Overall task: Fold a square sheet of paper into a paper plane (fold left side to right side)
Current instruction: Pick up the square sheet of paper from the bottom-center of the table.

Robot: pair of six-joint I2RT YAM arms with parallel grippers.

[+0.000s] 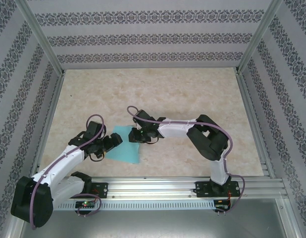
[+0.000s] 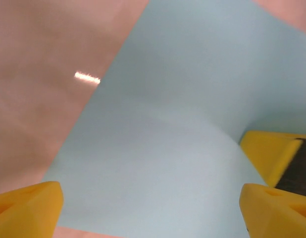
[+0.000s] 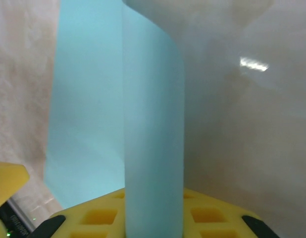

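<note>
I am risking a crooked crease: the square sheet of paper, curling up over my right claw's lower finger, could slip or buckle if pinched off-centre. Whether that claw is gripping, I cannot tell. My left claw is hovering wide open over the sheet's flat part. Thin, smooth turquoise, uncreased.

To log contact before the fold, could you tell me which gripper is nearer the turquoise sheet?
Right. The square sheet of paper has its curled edge lying against a finger of the right gripper. The left gripper hovers open over its left side.
</note>
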